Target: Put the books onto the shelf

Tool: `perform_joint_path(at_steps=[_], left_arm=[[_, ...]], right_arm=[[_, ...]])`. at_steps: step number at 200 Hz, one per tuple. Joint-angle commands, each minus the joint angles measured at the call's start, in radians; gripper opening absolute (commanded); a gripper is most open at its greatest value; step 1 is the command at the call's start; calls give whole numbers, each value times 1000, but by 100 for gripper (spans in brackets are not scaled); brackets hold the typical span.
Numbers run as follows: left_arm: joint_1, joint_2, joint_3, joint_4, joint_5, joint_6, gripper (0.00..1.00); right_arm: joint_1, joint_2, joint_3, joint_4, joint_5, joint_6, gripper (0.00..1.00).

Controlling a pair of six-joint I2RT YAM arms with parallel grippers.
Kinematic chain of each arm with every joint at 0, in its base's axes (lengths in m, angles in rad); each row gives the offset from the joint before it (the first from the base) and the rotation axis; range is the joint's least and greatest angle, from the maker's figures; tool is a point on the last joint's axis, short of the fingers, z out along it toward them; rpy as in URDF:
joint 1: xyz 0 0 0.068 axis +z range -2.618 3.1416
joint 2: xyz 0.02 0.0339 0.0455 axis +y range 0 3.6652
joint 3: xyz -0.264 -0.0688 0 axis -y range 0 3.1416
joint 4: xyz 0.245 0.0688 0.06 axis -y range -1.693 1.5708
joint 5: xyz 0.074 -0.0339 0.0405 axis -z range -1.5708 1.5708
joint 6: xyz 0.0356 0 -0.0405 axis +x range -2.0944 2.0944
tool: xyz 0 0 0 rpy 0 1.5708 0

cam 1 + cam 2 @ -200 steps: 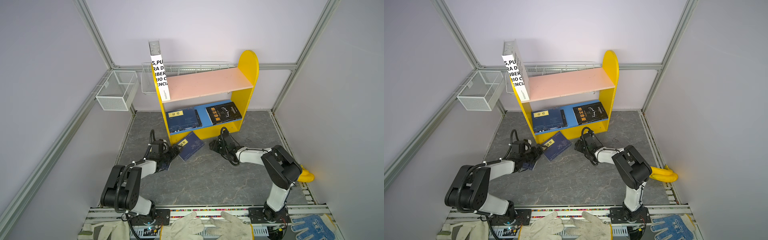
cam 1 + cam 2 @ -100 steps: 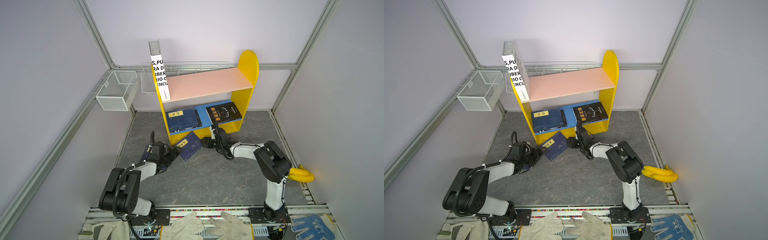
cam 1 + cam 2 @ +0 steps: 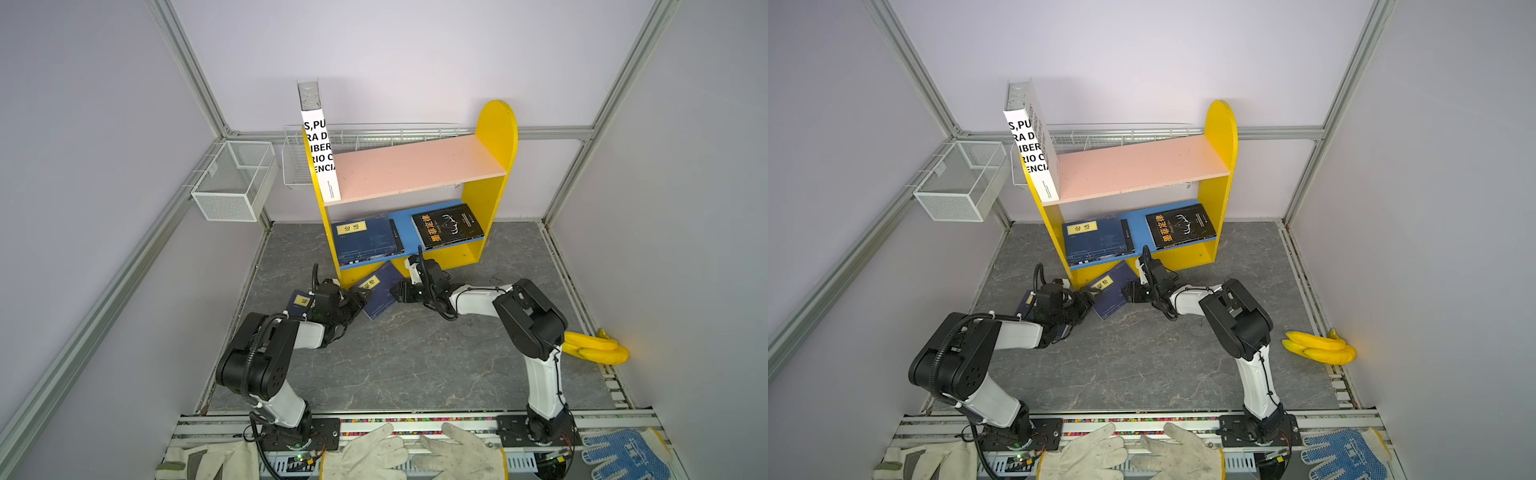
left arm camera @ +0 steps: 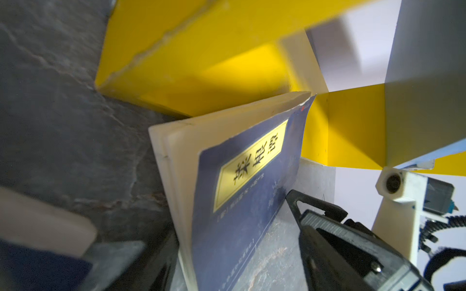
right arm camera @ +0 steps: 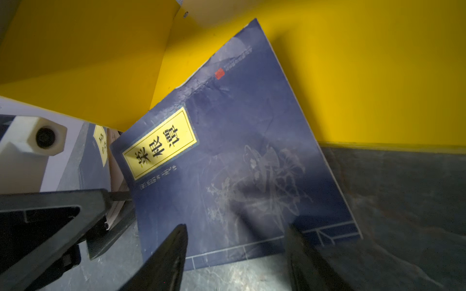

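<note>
The navy book (image 3: 376,291) lay on the table (image 3: 415,357) with its far edge against the yellow base of the shelf (image 3: 492,195), not yet on either board. The left gripper (image 3: 360,296) sat at its page edge, fingers (image 4: 322,226) apart on either side of that edge with a gap showing, so nothing was clamped. The right gripper (image 3: 397,293) hung over the opposite edge, fingers (image 5: 171,252) spread wide and empty. A good lift probably meant pinching the page edge firmly on the left, steadying the other side with the right, and drawing the book back from the base before raising it. Room was tight: a second navy book (image 3: 300,300) lay just under the left arm. On the blue board (image 3: 405,232) only a narrow strip stayed bare between the navy pile (image 3: 365,239) and the black book (image 3: 446,224). The pink board (image 3: 415,170) was open beside the white book (image 3: 320,153).
</note>
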Motion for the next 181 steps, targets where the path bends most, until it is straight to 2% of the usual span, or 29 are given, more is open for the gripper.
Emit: perform_joint_path(at_steps=[1, 23, 43, 107, 152, 181], left_arm=[[-25, -50, 1, -59, -30, 12, 67], [-38, -102, 20, -104, -49, 41, 58], [-53, -134, 50, -172, -70, 81, 55], [-102, -95, 111, -220, -100, 128, 37], [-103, -89, 120, -253, -146, 159, 21], [-103, -71, 138, -269, -159, 172, 6]], right_arm=[[6, 10, 8, -58, -43, 10, 63], [6, 17, 15, -62, -56, 16, 62], [10, 17, 17, -63, -61, 20, 61], [11, 12, 18, -68, -77, 19, 60], [11, -8, 19, -57, -99, 21, 60], [5, -37, 2, -27, -134, 46, 61]])
